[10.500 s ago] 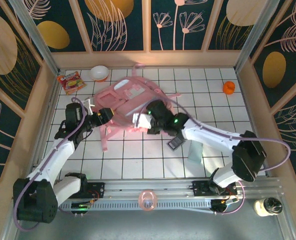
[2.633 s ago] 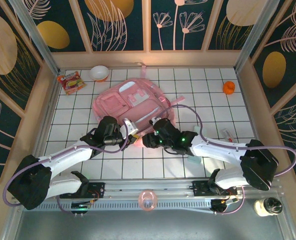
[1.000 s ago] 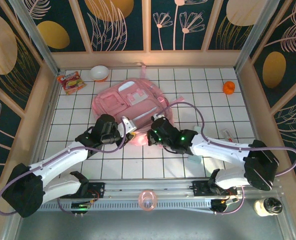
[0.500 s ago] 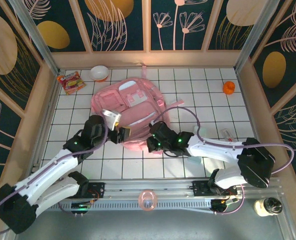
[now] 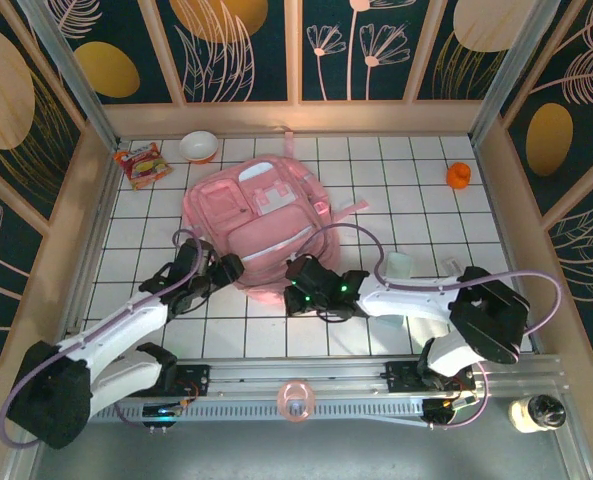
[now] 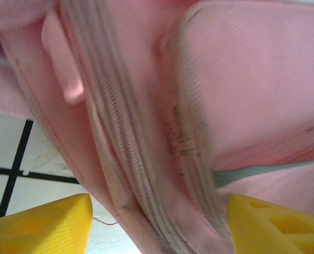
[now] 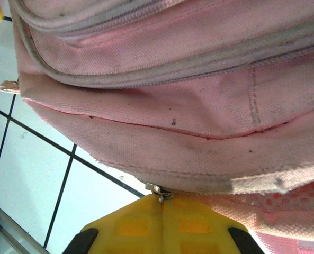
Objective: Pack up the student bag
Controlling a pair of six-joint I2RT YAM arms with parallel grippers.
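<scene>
While the bag [image 5: 261,215] is lying flat on the tiled table [image 5: 426,215] with its front pockets facing up, both arms are pointing at its near edge. The left gripper [image 5: 228,270] is sitting at the bag's near-left corner with its jaws standing apart. In the left wrist view its 2 yellow fingers [image 6: 40,222] are straddling the grey zip line [image 6: 141,174] running along the bag's side; whether they are touching the fabric cannot be told.

The right gripper [image 5: 296,292] is sitting against the bag's near edge, just right of the left one. In the right wrist view its yellow fingertips [image 7: 146,225] are pressing together, and a small metal pull [image 7: 159,190] is sitting pinched at their tips, right under the bag's bottom seam.

Beyond the bag's far-left corner, a white bowl [image 5: 198,146] and a snack packet [image 5: 141,163] are resting apart from it. Well to the bag's right, a small orange item [image 5: 458,175] is sitting. A pale translucent item [image 5: 399,265] is lying to the bag's near right, beside the right arm.
</scene>
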